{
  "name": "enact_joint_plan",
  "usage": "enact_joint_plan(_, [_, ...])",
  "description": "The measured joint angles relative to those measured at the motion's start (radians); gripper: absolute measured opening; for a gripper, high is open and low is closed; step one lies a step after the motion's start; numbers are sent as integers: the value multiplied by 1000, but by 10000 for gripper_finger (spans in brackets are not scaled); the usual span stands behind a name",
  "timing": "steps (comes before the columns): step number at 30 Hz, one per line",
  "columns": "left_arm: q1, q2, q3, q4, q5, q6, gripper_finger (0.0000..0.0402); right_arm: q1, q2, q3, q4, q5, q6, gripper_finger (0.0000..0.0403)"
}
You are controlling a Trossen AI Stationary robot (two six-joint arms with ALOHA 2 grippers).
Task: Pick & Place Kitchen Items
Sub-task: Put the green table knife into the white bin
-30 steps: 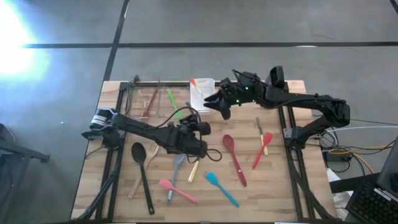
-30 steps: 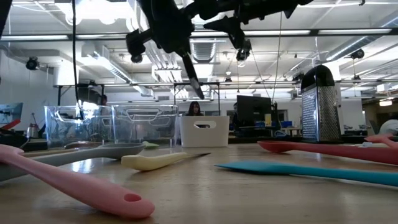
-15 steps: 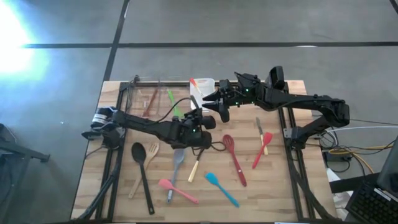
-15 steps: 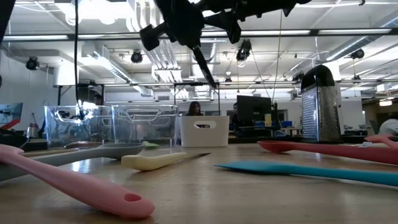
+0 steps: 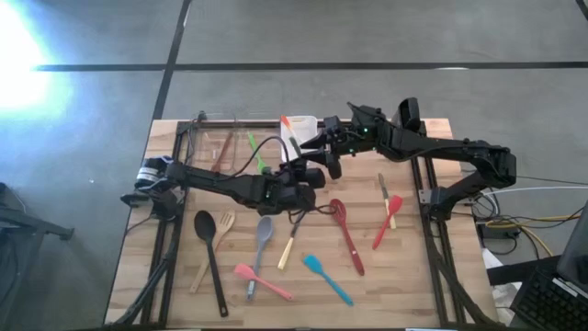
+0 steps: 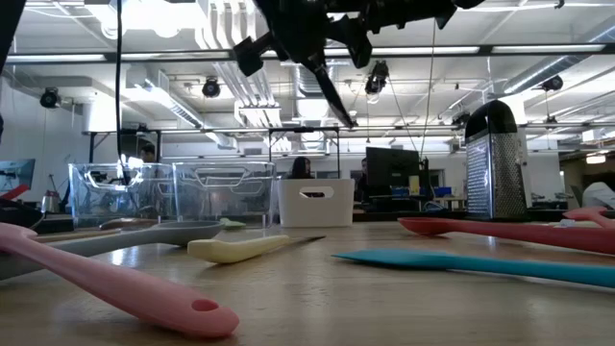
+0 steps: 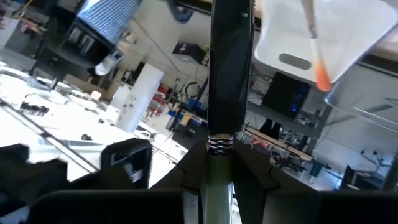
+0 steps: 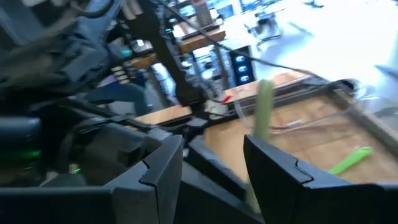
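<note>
Task part-done: a few utensils [image 5: 223, 147] lie in the bins [image 5: 204, 122], about nine remain on the tabletop [image 5: 404, 276], left claw [image 5: 296, 165] pinches a green-handled utensil [image 7: 229, 68] aloft near the bins, right claw [image 8: 208, 165] spread, empty.

- A wooden table [image 5: 413, 276] carries everything.
- At its far edge stand clear bins [image 5: 220, 142] and a white bin [image 5: 299, 138].
- Lying flat: a black spoon [image 5: 209, 248], wooden fork [image 5: 213, 248], grey spoon [image 5: 260, 248], pink spatula [image 5: 262, 281], teal spatula [image 5: 327, 279], red slotted spoon, red spatula [image 5: 387, 221].
- A cream-handled utensil [image 5: 287, 250], possibly a knife.
</note>
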Motion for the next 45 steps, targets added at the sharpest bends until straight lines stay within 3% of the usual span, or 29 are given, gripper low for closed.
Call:
enact_joint_plan(15, [-61,-2,-37,40,7,-58,52,-100,-33,0,-20,-296,-32,164])
enact_joint_plan(21, [-68,-18,-98,104,-6,-55,52,-104,-34,0,-38,-321,-47,164])
enact_joint_plan(30, [-80,-46,-201,373,10,161,52,-123,-25,0,-94,-324,-99,164])
enact_joint_plan(45, [-75,-63,-232,561,109,323,52,-157,-14,-1,-138,-436,-148,164])
